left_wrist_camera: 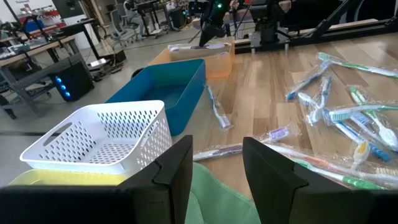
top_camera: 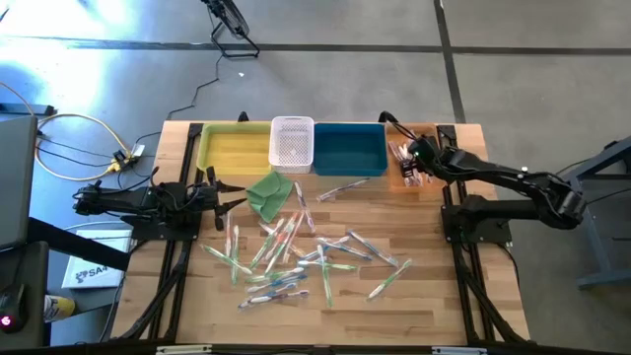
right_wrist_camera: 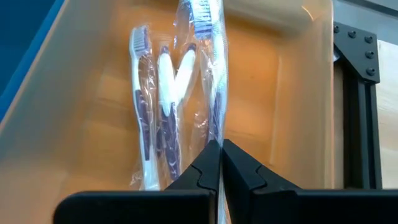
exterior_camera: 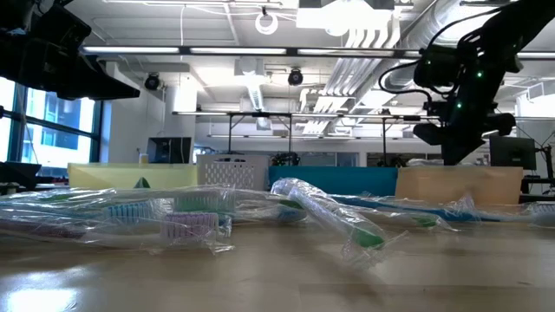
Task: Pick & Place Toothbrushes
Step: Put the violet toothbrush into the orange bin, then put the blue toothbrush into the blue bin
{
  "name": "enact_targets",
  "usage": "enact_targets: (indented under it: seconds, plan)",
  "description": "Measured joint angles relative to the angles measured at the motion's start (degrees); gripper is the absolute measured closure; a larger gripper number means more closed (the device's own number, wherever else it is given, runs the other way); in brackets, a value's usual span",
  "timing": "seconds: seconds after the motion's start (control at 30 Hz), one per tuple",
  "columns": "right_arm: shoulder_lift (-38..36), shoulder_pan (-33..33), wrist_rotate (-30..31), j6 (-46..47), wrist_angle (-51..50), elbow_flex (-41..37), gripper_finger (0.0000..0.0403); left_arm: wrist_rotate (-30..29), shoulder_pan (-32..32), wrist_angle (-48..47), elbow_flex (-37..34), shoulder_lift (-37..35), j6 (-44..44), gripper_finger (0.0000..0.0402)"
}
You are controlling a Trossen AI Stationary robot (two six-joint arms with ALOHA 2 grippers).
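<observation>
My right pincer [right_wrist_camera: 221, 163] hangs over the tan bin [top_camera: 412, 176] at the far right of the counter [top_camera: 434, 296], its fingers pressed together on the clear wrapper of a blue-white toothbrush [right_wrist_camera: 208, 56]; two or three more wrapped brushes [right_wrist_camera: 163, 106] lie inside the bin below. The rest of the toothbrushes [top_camera: 296, 258] lie scattered mid-counter, several overlapping, just beside the green cloth [top_camera: 269, 192]. I judge them light and stiff, but the shiny film is slippery and crinkly, so I would take each across the handle's middle rather than by loose film. My left pincer [left_wrist_camera: 214, 165] waits with its fingers apart near the white basket [left_wrist_camera: 102, 137].
</observation>
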Motion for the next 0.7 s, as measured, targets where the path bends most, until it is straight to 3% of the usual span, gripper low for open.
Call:
enact_targets:
  seconds: [0.33,0.7]
  plan:
    - [0.0,0.0,0.02,-1.09,1.57,0.0,0.0393,0.0,-0.02,-0.02,0.0,0.0,0.02,0.0265]
    - [0.0,0.0,2.2,-2.37,3.34,0.0,0.0284,0.0,0.0,-0.04,0.0,0.0,0.13,0.0265]
